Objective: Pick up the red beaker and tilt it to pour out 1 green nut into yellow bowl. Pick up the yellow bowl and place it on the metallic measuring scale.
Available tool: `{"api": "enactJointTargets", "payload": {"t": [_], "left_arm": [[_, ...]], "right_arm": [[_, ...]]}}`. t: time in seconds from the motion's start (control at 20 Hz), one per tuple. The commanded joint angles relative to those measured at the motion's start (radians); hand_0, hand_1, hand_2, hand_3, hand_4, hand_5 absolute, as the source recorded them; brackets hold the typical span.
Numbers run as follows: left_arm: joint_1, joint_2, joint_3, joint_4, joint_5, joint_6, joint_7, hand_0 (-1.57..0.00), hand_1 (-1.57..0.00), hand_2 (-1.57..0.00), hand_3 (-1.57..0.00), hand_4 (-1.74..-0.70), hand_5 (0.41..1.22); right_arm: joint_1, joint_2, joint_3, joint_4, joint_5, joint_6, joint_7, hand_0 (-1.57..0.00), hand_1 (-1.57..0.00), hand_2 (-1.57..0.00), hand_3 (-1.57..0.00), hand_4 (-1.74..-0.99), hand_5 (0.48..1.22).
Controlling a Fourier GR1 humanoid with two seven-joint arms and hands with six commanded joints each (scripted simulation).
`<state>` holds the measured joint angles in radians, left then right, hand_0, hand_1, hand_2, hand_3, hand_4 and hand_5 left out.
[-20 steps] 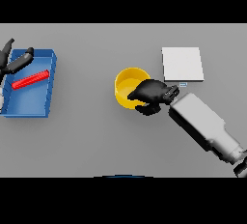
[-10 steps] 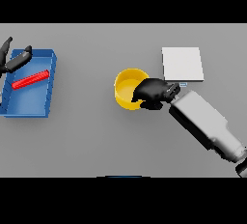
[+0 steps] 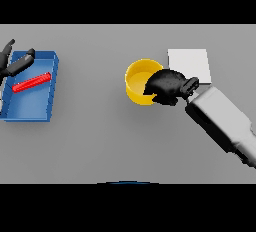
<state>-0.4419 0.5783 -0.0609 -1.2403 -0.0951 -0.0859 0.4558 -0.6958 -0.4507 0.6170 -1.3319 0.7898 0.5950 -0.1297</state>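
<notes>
Yellow bowl (image 3: 138, 79) sits mid-table, just left of the scale (image 3: 189, 65), nothing visible inside; right hand (image 3: 167, 86) grips its right rim, fingers curled over the edge. Red beaker (image 3: 32, 82) lies on its side in the blue tray (image 3: 44, 109) at far left. Left hand (image 3: 14, 64) hangs over the tray's upper-left corner, fingers loosely spread, holding nothing.

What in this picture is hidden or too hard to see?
Head view:
- The right hand covers the yellow bowl's right rim, so its grasp there is hidden.
- No green nut shows in the bowl; it may be too small to see.
- The left hand is cut off by the left edge, above the blue tray.
</notes>
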Motion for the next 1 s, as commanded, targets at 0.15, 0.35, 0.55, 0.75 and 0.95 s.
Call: {"api": "enactJointTargets", "payload": {"t": [0.15, 0.35, 0.55, 0.75, 0.95], "left_arm": [[-0.014, 0.002, 0.01, 0.01, 0.009, -0.002, -0.001, 0.0, 0.0, 0.0, 0.0, -0.8, 0.704], [-0.005, 0.002, 0.023, -0.005, 0.031, -0.006, 0.011, 0.0, 0.0, 0.0, 0.0, -0.82, 0.717], [0.002, 0.003, 0.025, -0.037, 0.037, 0.002, 0.049, 0.0, 0.0, 0.0, 0.0, -0.84, 0.737], [0.01, 0.004, 0.021, -0.057, 0.038, 0.001, 0.071, 0.0, 0.0, 0.0, 0.0, -0.85, 0.754], [0.015, -0.006, 0.021, -0.059, 0.039, 0.011, 0.084, 0.0, 0.0, 0.0, 0.0, -0.86, 0.762]], "right_arm": [[0.027, -0.003, -0.004, -0.058, 0.0, 0.01, 0.051, -1.57, -1.57, -1.51, -1.18, -1.739, 1.219], [-0.003, -0.03, -0.062, -0.045, -0.006, 0.0, 0.109, -1.54, -1.57, -1.49, -1.18, -1.74, 1.22], [-0.04, -0.073, -0.11, 0.04, -0.003, -0.077, 0.068, -1.56, -1.57, -1.53, -1.16, -1.741, 1.221], [-0.084, -0.102, -0.146, 0.161, 0.009, -0.148, 0.039, -1.57, -1.57, -1.55, -1.16, -1.741, 1.221], [-0.097, -0.097, -0.163, 0.298, 0.021, -0.206, 0.035, -1.57, -1.57, -1.53, -1.17, -1.741, 1.221]]}}
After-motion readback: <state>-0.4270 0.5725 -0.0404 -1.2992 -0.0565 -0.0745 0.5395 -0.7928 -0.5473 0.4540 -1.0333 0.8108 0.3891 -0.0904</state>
